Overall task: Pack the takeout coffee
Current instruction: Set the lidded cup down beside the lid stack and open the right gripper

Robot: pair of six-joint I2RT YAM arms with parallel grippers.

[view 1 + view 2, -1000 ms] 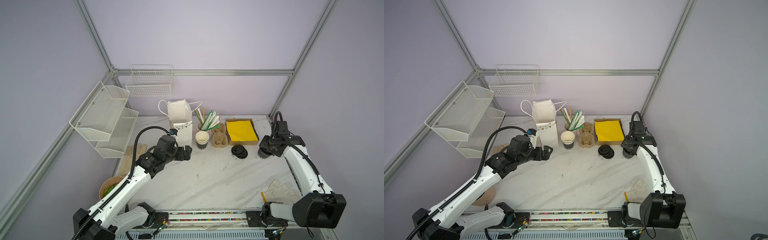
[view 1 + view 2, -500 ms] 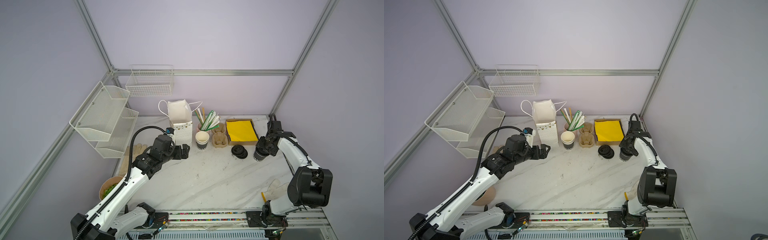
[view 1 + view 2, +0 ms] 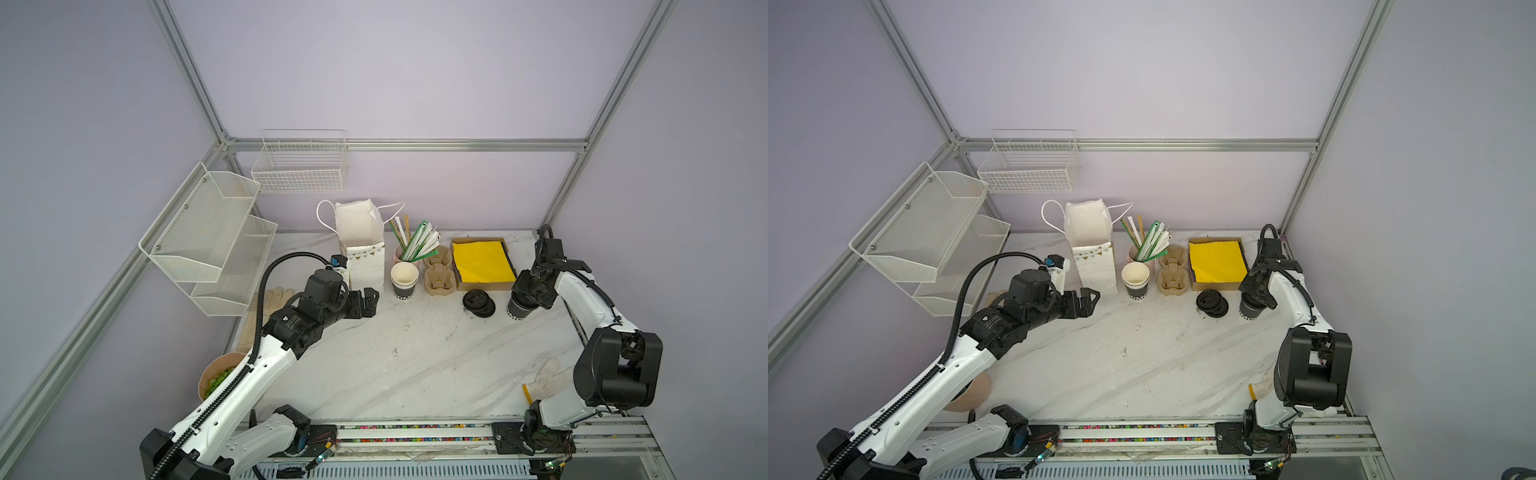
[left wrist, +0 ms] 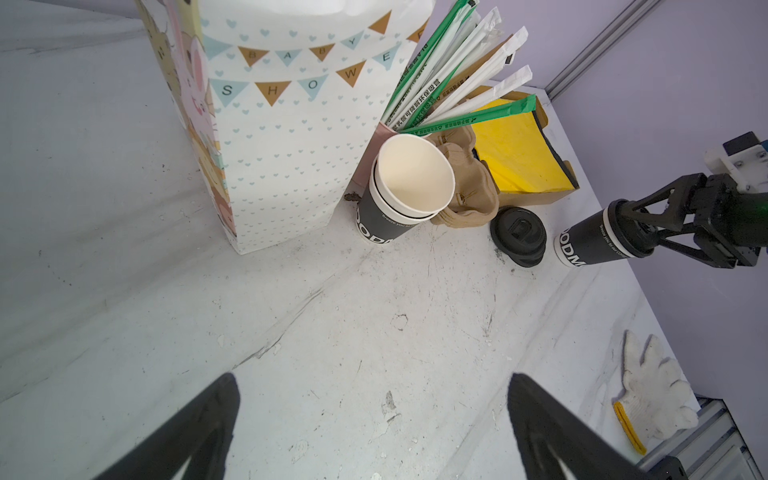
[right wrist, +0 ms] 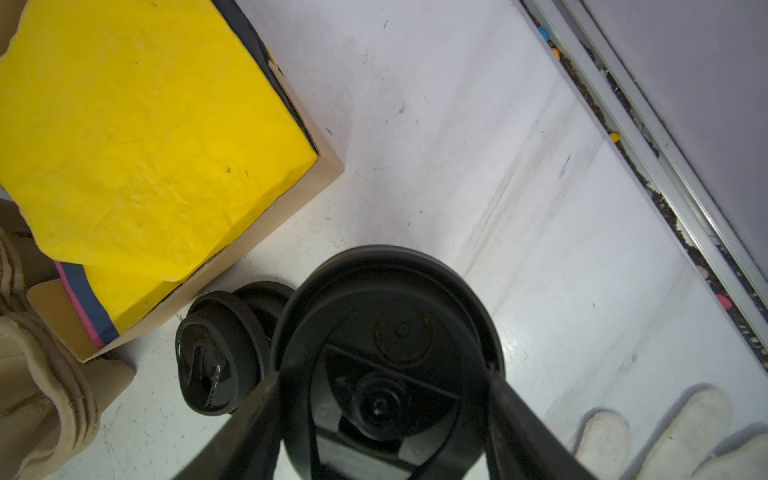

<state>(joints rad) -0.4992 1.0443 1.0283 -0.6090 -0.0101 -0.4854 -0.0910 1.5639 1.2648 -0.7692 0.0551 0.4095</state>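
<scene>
Pale lilac walls (image 3: 415, 75) close the cell on three sides, edged by aluminium frame rails (image 3: 407, 145). A white wire basket (image 3: 299, 166) hangs on the back wall and a two-tier mesh shelf (image 3: 208, 232) on the left wall. The table (image 3: 415, 374) is white marble with grey veins, and the left wrist view shows it scuffed and specked with dark marks. A metal track (image 3: 415, 432) dotted with coloured bits runs along its 6 o'clock edge.

Read the tabletop in both top views as a clock, with 12 at the back wall. The takeout coffee (image 4: 590, 243) stands near 3 o'clock, close to the right edge. The right gripper (image 4: 627, 228) comes down over it. Its fingers (image 5: 257, 415) press both sides of the black lid (image 5: 386, 316), clamped on the cup's top.

A pile of loose lids (image 3: 478, 303) lies just beside the cup at its 9 o'clock. A cardboard box (image 3: 484, 286) lined with yellow paper sits at 1 o'clock. Pulp carriers (image 3: 438, 272), nested cups (image 3: 404, 279) and a straw cup (image 3: 415, 245) crowd 12 o'clock.

A patterned gift bag (image 3: 361, 245) stands upright at 11 o'clock. The left gripper (image 3: 368, 301) hovers near the bag's foot with its jaws spread wide and nothing between them. A white glove (image 3: 546, 376) lies at 4 o'clock.
</scene>
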